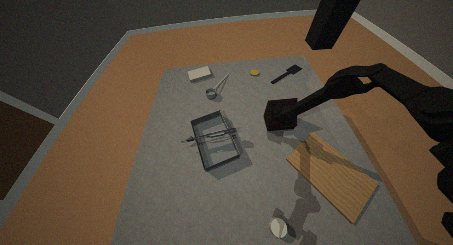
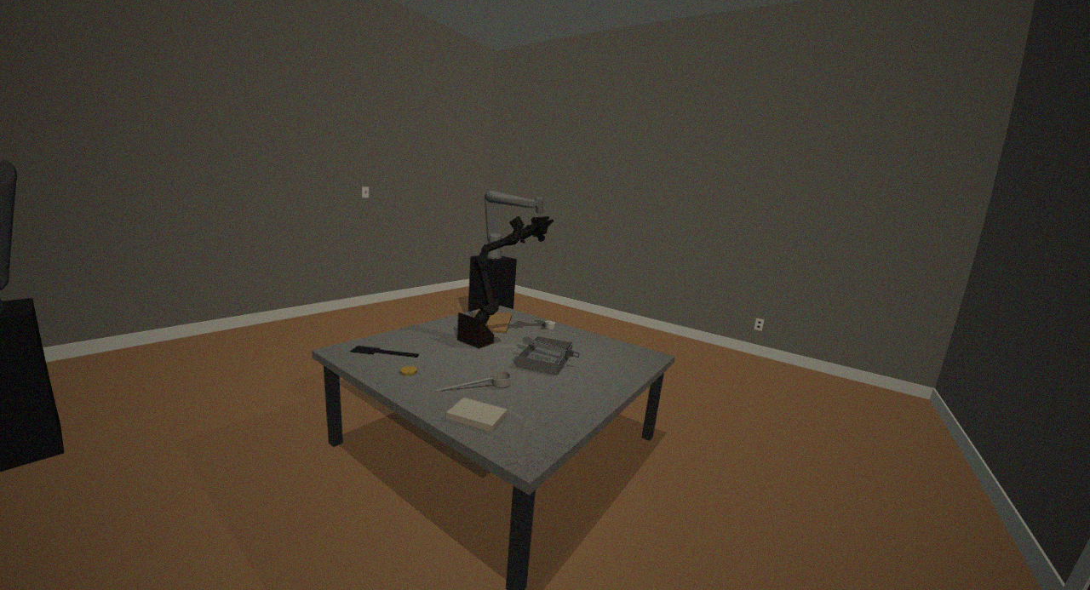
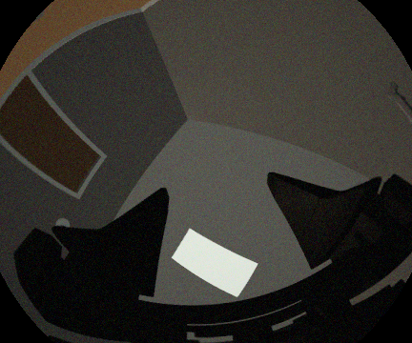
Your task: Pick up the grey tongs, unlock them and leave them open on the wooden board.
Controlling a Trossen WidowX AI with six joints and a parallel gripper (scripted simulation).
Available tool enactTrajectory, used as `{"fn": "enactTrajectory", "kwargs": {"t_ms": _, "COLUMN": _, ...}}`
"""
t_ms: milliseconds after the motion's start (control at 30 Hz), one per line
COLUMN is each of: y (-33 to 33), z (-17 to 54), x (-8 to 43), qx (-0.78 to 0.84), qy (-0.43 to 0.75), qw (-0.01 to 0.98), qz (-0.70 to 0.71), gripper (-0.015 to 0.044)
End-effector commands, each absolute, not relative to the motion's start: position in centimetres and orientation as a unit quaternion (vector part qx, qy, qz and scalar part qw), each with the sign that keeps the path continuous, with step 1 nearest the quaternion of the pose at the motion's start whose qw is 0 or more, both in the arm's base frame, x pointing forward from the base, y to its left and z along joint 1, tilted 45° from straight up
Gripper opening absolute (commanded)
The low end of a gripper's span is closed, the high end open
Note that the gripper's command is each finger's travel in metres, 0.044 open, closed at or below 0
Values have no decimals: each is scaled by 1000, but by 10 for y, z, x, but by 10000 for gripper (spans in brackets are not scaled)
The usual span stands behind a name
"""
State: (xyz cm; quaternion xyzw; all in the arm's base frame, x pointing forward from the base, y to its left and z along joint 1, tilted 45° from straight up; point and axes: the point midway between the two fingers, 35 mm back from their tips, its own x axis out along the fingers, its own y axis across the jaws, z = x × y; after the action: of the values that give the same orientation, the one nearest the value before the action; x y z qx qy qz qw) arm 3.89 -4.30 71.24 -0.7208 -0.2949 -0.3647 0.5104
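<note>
The grey tongs point(image 1: 212, 135) lie across the roasting tin point(image 1: 222, 162) point(image 2: 537, 363), with both ends reaching past its rims. Their arms lie close together; the lock is too small to make out. The wooden board point(image 1: 342, 183) point(image 2: 500, 323) lies flat on the table, on the robot base's side of the tin, and bears only the arm's shadow. My gripper point(image 3: 217, 186) is open and empty, its two fingers wide apart in the wrist view. It is raised high above the table, away from the tongs, and faces the ceiling and walls.
The dark robot base point(image 1: 281, 117) point(image 2: 475, 330) stands between tin and board. A white round cup point(image 1: 279, 227) point(image 2: 549, 324) is near the board. Beyond the tin are a long-handled scoop point(image 1: 210, 96), a cream block point(image 1: 199, 74) point(image 2: 476, 413), a yellow disc point(image 1: 254, 72) point(image 2: 408, 370) and a black spatula point(image 1: 294, 69).
</note>
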Motion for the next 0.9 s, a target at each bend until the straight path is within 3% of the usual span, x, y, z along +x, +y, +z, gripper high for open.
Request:
{"fn": "enactTrajectory", "kwargs": {"t_ms": 0, "y": -42, "z": 712, "x": 40, "qx": -721, "qy": -295, "qw": 510, "qz": -363, "gripper": 426}}
{"fn": "enactTrajectory", "kwargs": {"t_ms": 267, "y": 11, "z": 702, "x": 81, "qx": -746, "qy": -310, "qw": 505, "qz": -304, "gripper": 440}}
{"fn": "enactTrajectory", "kwargs": {"t_ms": 633, "y": 89, "z": 650, "x": 181, "qx": -784, "qy": -295, "qw": 523, "qz": -158, "gripper": 440}}
{"fn": "enactTrajectory", "kwargs": {"t_ms": 867, "y": 132, "z": 578, "x": 266, "qx": -778, "qy": -250, "qw": 577, "qz": 3, "gripper": 440}}
